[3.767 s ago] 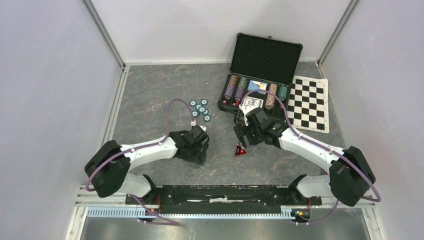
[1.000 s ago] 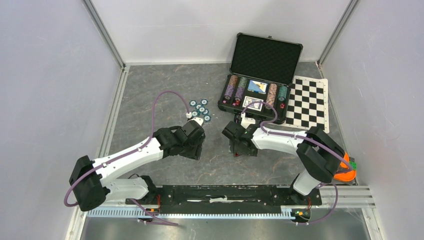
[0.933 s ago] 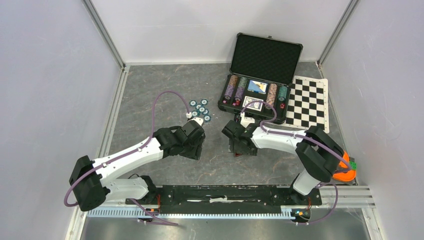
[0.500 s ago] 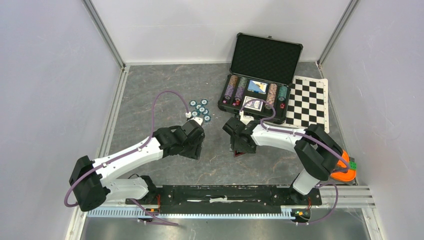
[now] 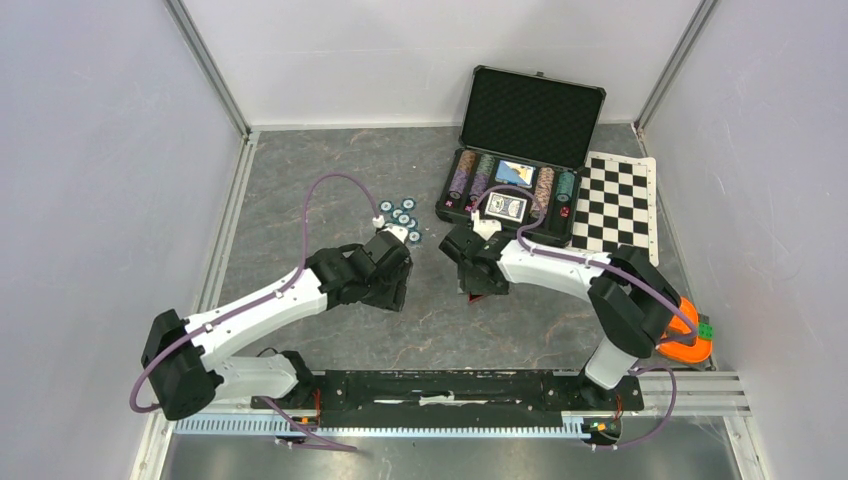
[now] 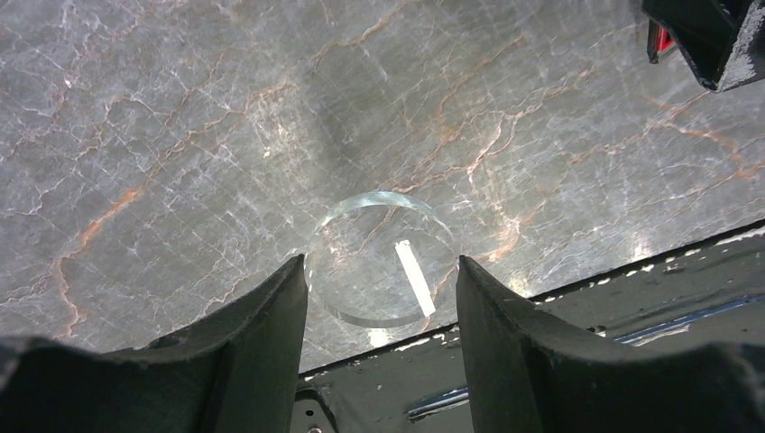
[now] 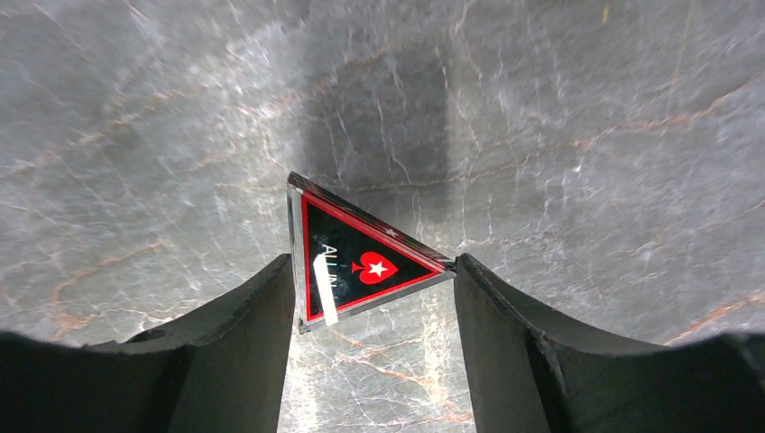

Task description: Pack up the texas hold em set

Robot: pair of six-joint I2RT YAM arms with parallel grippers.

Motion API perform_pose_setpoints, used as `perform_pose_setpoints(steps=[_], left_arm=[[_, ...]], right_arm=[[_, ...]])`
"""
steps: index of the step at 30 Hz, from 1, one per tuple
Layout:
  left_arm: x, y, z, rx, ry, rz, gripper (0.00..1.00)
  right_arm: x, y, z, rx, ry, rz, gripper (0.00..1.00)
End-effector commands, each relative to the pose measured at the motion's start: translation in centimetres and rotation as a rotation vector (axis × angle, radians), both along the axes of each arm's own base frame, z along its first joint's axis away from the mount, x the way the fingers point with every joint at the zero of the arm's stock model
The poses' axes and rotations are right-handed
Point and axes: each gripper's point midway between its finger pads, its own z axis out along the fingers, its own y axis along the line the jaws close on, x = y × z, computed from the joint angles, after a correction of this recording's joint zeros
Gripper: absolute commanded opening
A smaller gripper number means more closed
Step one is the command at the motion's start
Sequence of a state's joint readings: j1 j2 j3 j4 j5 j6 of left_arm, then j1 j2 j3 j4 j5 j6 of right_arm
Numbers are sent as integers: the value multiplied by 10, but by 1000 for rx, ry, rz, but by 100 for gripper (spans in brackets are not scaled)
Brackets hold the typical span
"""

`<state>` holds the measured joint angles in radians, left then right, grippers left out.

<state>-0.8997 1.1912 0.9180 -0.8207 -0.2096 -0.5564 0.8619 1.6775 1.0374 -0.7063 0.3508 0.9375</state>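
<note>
Top external view, from the left: the left gripper (image 5: 393,297) is raised over the grey marble table (image 5: 290,190), near its middle. In the left wrist view its two fingers (image 6: 271,334) stand partly apart with a clear round disc (image 6: 381,257) fitting exactly between them, its rim meeting both inner faces, so the left gripper (image 6: 382,271) is pinching the disc, which is off the table. Just beyond this arm a small cluster of teal poker chips (image 5: 402,218) lies loose on the table, outside the case.

Right of centre, the right gripper (image 5: 483,290) points down at the table just in front of the case. The right wrist view shows the right gripper (image 7: 374,266) closed on a black and red triangular plaque (image 7: 356,262) marked "ALL IN", its flat edge against one finger and its far corner against the other.

Further right and back, the black case (image 5: 533,118) stands open, lid upright. Its lower half holds rows of chips (image 5: 466,172) and blue card decks (image 5: 507,207). A checkered mat (image 5: 618,205) lies flat beside it, touching its right side. An orange ring toy (image 5: 690,345) sits at the near right.
</note>
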Motion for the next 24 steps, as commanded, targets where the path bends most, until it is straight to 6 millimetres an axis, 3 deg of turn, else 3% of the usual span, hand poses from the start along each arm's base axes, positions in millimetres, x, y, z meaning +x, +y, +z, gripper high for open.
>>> perform_pose_setpoints(steps=[1, 7, 14, 24], left_arm=[[18, -9, 22, -21, -65, -3, 50], [31, -16, 30, -26, -79, 11, 49], [57, -36, 43, -49, -92, -15, 47], [115, -83, 50, -115, -60, -66, 46]], right_arm=[[36, 2, 50, 1, -181, 1, 62], [77, -4, 85, 2, -274, -13, 61], [144, -24, 114, 10, -347, -60, 59], [232, -61, 128, 1, -422, -142, 59]])
